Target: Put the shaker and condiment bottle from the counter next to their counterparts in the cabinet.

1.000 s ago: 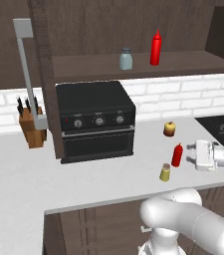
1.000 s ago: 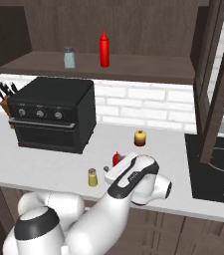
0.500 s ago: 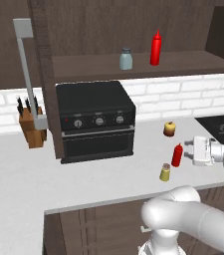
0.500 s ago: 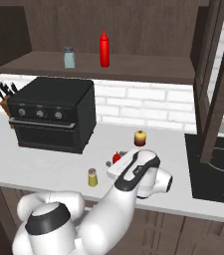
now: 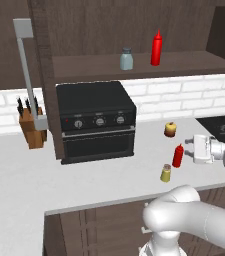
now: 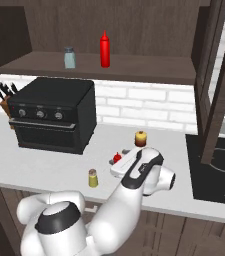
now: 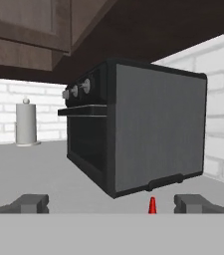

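Note:
The condiment bottle (image 5: 178,155), a red squeeze bottle, stands on the counter (image 5: 84,185) right of the oven. The small yellow shaker (image 5: 165,173) stands just in front of it. My gripper (image 5: 188,150) is level with the bottle and just to its right, pointing at it, open and holding nothing. In the right base view my hand hides most of the condiment bottle (image 6: 117,158), and the shaker (image 6: 92,178) sits to its left. In the hand view the bottle's red nozzle (image 7: 152,205) pokes up between the fingertips (image 7: 193,203), nearer the right one. The counterparts, a pale shaker (image 5: 126,59) and a tall red bottle (image 5: 156,48), stand on the cabinet (image 5: 194,62) shelf.
A black toaster oven (image 5: 96,120) sits under the shelf, with a knife block (image 5: 31,127) to its left. A round yellow-and-red lump (image 5: 170,129) lies behind the bottle. A stovetop (image 6: 219,165) lies to the right. The open cabinet door's handle (image 5: 26,75) hangs at the left.
My hand has edged closer to the condiment bottle and now covers more of it in the right base view. The jaws stay open. Bottle and shaker have not moved.

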Tool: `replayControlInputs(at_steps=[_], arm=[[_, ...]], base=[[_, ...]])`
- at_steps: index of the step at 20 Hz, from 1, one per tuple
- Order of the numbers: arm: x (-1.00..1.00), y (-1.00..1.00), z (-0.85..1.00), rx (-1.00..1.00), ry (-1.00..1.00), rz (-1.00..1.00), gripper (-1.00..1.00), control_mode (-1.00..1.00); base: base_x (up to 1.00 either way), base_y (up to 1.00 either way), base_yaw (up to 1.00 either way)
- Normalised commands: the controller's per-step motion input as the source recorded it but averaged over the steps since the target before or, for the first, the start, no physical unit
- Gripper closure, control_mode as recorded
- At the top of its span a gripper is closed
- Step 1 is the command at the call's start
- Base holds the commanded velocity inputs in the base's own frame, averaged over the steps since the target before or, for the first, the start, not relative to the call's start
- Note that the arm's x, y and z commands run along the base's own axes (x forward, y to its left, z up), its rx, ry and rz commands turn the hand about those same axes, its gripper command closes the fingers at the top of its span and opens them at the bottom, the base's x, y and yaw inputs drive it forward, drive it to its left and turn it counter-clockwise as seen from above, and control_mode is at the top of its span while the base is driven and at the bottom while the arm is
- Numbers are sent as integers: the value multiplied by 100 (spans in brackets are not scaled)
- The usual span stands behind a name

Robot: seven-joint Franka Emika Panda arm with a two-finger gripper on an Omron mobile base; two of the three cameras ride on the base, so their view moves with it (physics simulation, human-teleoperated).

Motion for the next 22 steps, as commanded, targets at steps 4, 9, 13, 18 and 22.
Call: replayControlInputs(at_steps=[4,9,13,18,22], arm=[[10,0,-6,0,0,0,-100,-100],[5,0,-18,0,1,0,-100,-100],[6,0,-22,0,3,0,-100,-100],[6,0,-2,0,0,0,-100,-100],[3,-2,0,0,0,0,-100,-100]], base=[[0,0,0],[0,0,0],[0,0,0],[0,0,0],[0,0,0]])
